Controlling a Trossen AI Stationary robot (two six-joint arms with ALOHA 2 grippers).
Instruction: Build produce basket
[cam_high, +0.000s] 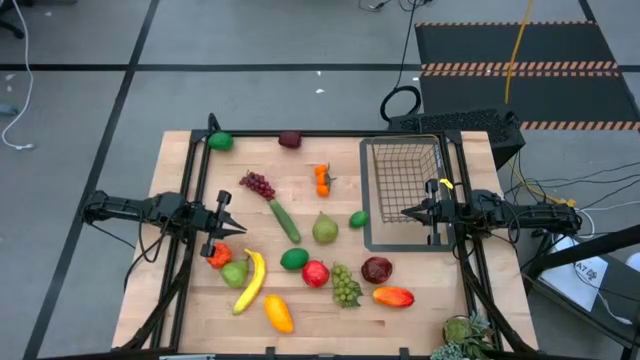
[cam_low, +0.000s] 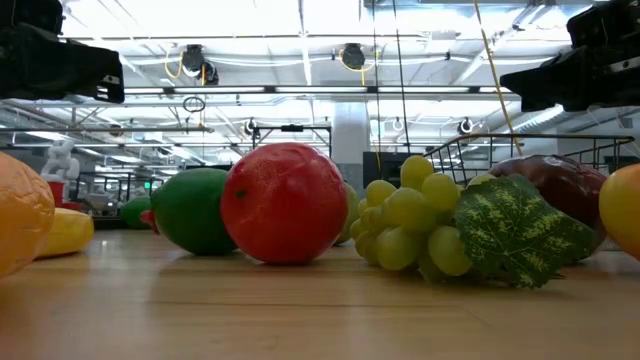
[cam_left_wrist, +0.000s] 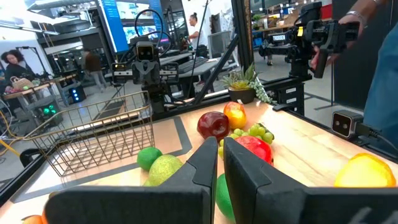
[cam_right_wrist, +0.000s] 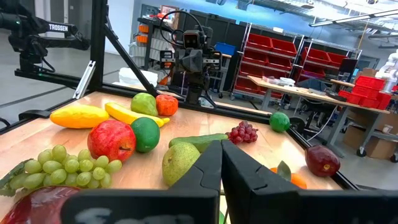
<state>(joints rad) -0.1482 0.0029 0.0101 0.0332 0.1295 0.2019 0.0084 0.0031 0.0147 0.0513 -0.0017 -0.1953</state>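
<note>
A wooden table (cam_high: 420, 320) carries a dark tray frame (cam_high: 330, 135), with a potted plant (cam_high: 462, 335) at its corner and red bins (cam_right_wrist: 273, 53) on shelves beyond

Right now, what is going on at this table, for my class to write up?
Nothing is being handled yet. The toy produce, such as the banana and the green grapes, lies spread over the table. The wire basket stands empty. The left gripper and the right gripper hover at either side, fingers shut, holding nothing.
</note>
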